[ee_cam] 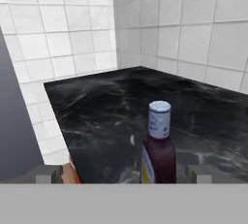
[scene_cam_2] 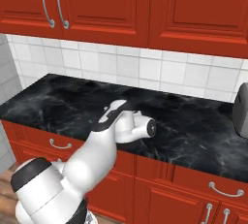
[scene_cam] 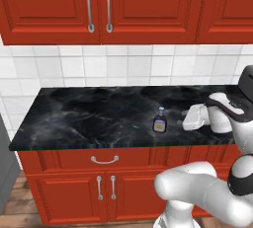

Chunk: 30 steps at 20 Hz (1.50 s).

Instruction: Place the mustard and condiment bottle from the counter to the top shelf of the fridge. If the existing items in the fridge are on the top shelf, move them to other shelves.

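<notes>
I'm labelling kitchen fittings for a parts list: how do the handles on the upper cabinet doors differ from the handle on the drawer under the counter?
The upper cabinet handles are long bars that stand upright, two side by side, one on each door. The drawer handle is shorter, lies level and bows downward, and sits alone on its drawer front just below the counter. Both kinds are silver on red fronts.

Even, flat rendered light, no glare, faint shadows, coarse pixelation, slightly soft edges throughout.
</notes>
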Motion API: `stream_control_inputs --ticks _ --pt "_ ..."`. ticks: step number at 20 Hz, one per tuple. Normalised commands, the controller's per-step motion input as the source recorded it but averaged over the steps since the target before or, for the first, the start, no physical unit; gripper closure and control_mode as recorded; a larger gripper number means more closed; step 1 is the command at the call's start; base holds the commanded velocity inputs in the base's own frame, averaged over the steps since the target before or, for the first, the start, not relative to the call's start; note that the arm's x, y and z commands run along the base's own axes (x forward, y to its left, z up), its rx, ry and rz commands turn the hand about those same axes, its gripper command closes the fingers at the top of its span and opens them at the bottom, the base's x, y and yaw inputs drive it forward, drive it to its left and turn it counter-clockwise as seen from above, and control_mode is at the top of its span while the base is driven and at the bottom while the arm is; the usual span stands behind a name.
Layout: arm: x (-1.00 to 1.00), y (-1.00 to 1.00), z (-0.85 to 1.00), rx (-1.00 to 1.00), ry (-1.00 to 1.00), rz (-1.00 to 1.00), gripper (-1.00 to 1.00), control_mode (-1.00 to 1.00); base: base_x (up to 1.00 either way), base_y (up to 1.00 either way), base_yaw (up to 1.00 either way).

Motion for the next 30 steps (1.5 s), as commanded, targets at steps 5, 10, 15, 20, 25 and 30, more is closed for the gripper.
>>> stream_control_inputs --ticks 5,10,15,20,25,30 --pt "0.19 0.0 -0.17 0.0 0.0 0.0 -1.0 -1.0 0.0 0.0 0.0" --pt "0.15 0.1 -0.31 0.03 0.0 0.0 -1.0 -1.0 0.0 0.0 0.0" --pt "0.19 0.17 -0.16 0.02 0.0 -0.01 -1.0 -1.0 0.0 0.0 0.0" --pt "0.24 0.09 -0.04 0.0 0.0 -0.01 -1.0 -1.0 0.0 0.0 0.0" --pt "0.29 0.0 -0.02 0.0 0.0 0.0 -1.0 -1.0 0.0 0.0 0.0" --pt "0.05 0.0 -0.11 0.0 0.0 0.0 -1.0 -1.0 0.0 0.0 0.0"
